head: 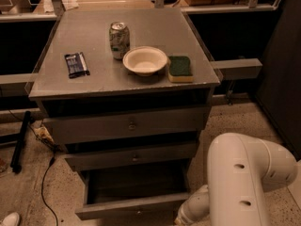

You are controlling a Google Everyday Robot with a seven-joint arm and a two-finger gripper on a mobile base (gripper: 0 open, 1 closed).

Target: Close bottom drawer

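Observation:
The bottom drawer (127, 207) of the grey cabinet (56, 86) stands pulled out, and its dark inner box (136, 183) shows empty. Its flat front faces the lower edge of the camera view. The middle drawer (131, 157) and the top drawer (129, 125) above it are pushed in. My white arm (244, 178) fills the bottom right, and a lower link (193, 210) reaches down beside the open drawer's right front corner. My gripper lies at the frame's bottom edge, partly in view.
On the cabinet top are a soda can (119, 39), a white bowl (145, 60), a green-and-yellow sponge (180, 68) and a dark snack packet (76, 64). A black cable (44, 182) trails on the speckled floor at the left. A dark wall (282, 69) stands at the right.

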